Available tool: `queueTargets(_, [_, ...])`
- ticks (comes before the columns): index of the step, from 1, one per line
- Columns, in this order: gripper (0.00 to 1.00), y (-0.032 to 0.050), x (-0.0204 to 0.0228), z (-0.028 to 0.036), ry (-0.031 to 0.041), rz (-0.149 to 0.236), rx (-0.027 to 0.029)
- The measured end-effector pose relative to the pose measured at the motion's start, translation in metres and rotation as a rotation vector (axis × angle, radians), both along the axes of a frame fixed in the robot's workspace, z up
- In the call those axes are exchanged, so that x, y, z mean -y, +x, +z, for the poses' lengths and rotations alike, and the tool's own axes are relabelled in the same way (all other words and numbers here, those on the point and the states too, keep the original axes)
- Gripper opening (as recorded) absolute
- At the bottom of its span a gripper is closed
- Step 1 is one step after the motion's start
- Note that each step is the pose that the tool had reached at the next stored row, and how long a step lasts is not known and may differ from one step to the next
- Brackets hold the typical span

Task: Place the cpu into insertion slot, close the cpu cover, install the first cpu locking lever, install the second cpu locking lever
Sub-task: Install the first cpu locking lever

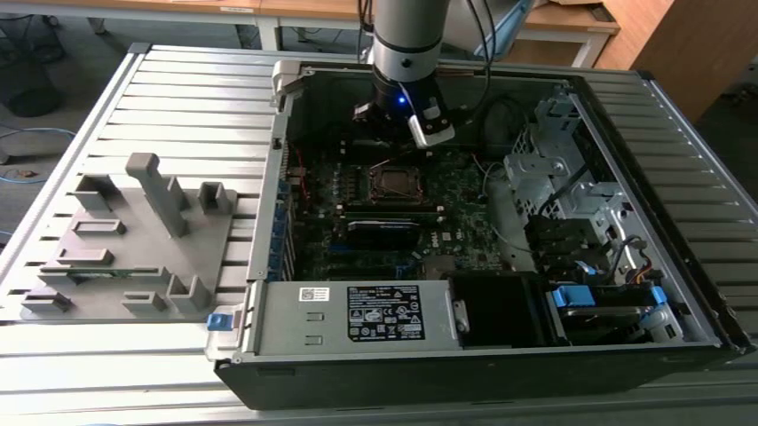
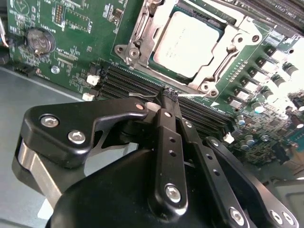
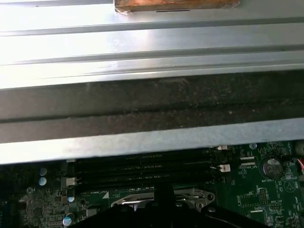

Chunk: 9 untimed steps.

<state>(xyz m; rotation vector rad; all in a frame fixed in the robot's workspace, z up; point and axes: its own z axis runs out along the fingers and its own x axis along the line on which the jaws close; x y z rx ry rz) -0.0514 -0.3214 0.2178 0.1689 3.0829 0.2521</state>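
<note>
second wrist view: end effector (image 2: 169,96), pressed together, just beside the cpu (image 2: 187,42) under the lowered cpu cover (image 2: 231,47)

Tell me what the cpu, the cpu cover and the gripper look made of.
The cpu: dull grey metal top, matte, softly reflecting. The cpu cover: thin bright sheet metal, probably steel, with shiny glints. The gripper: matte black links with silver screws, anodised metal or hard plastic; cannot tell which.
</note>
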Motion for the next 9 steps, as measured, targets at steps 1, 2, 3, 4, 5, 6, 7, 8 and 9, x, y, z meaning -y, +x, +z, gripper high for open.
queueTargets(1, [0.11,0.0000,-0.0001,-0.0005,0.0000,-0.010,0.0006])
queueTargets(2, [0.11,0.0000,-0.0001,-0.0010,0.0000,-0.019,0.0009])
queueTargets(3, [0.11,0.0000,-0.0002,-0.0014,0.0000,-0.032,0.0010])
queueTargets(4, [0.11,0.0000,-0.0002,-0.0018,0.0000,-0.047,0.0011])
queueTargets(5, [0.11,0.0000,-0.0002,-0.0023,0.0000,-0.064,0.0010])
queueTargets(6, [0.11,0.0000,-0.0002,-0.0029,-0.0001,-0.082,0.0011])
queueTargets(7, [0.11,0.0000,-0.0002,-0.0035,0.0000,-0.100,0.0011])
queueTargets(8, [0.11,0.0000,-0.0002,-0.0040,0.0000,-0.118,0.0010])
queueTargets(9, [0.11,0.0000,-0.0003,-0.0042,-0.0001,-0.136,0.0010])
